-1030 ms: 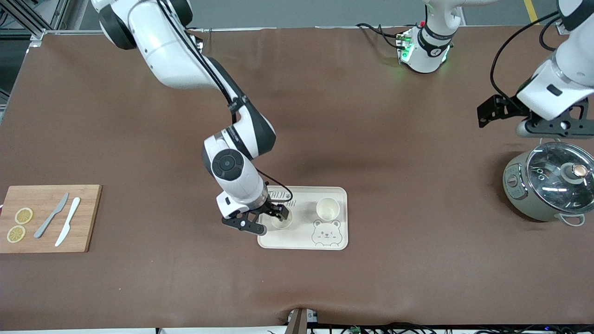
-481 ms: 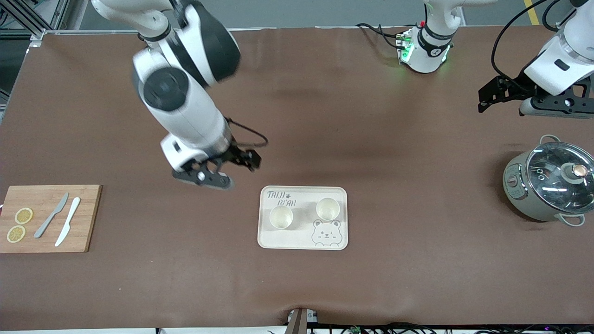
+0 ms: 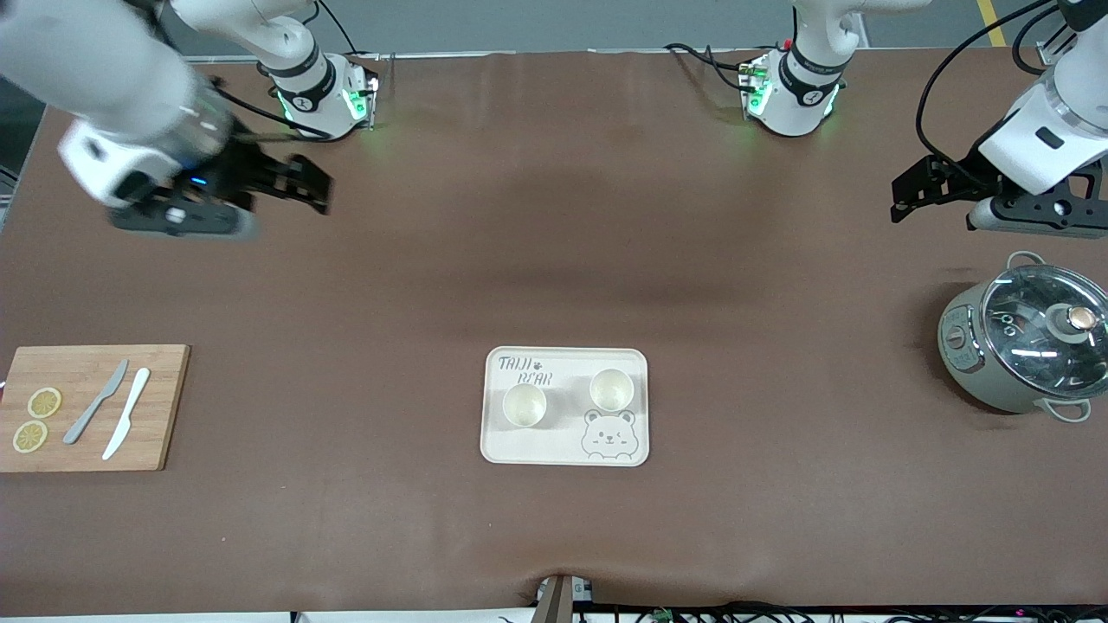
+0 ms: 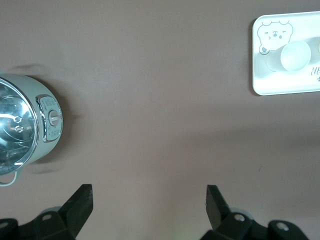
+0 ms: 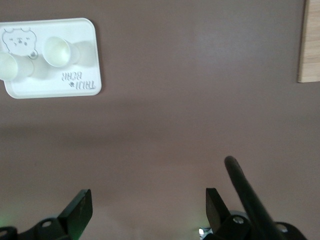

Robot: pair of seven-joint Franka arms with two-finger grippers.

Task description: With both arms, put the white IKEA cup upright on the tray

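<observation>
The cream tray (image 3: 563,450) with the bear drawing lies on the brown table, nearer to the front camera than both arm bases. Two white cups stand upright on it, one (image 3: 525,405) toward the right arm's end and one (image 3: 611,389) toward the left arm's end. My right gripper (image 3: 313,187) is open and empty, up over bare table near its base. My left gripper (image 3: 905,197) is open and empty, in the air beside the pot. The tray (image 5: 30,89) and cups (image 5: 59,51) show in the right wrist view. The tray (image 4: 280,86) and one cup (image 4: 295,54) show in the left wrist view.
A grey-green pot with a glass lid (image 3: 1026,339) stands at the left arm's end. A wooden cutting board (image 3: 160,407) with two knives and lemon slices lies at the right arm's end. The pot (image 4: 25,125) shows in the left wrist view.
My right gripper has let go of the cup on the tray, risen and swung back to its base end. The left arm has hardly moved.
</observation>
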